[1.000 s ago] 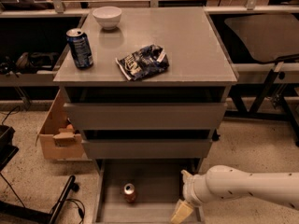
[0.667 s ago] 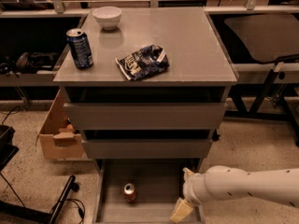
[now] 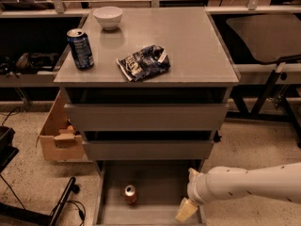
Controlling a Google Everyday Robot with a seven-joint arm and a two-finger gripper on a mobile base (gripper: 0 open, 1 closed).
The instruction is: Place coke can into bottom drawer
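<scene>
1. The coke can (image 3: 130,194) stands upright on the floor of the bottom drawer (image 3: 160,185), which is pulled out. It sits left of centre, clear of the drawer's walls.
2. My gripper (image 3: 186,210) hangs low over the drawer's right front corner, well apart from the can. It is fully open and has no hold on the can.
3. I judge the placing done, with only the arm left to clear.
4. If I need to regrip, the can is probably light (full or empty, I cannot tell), thin-walled, easily dented and slick. I would take it square-on around mid-body with a modest squeeze, because a nudge near the top could tip it.
5. The dark blue can (image 3: 80,48) on the cabinet top is not my concern.
</scene>
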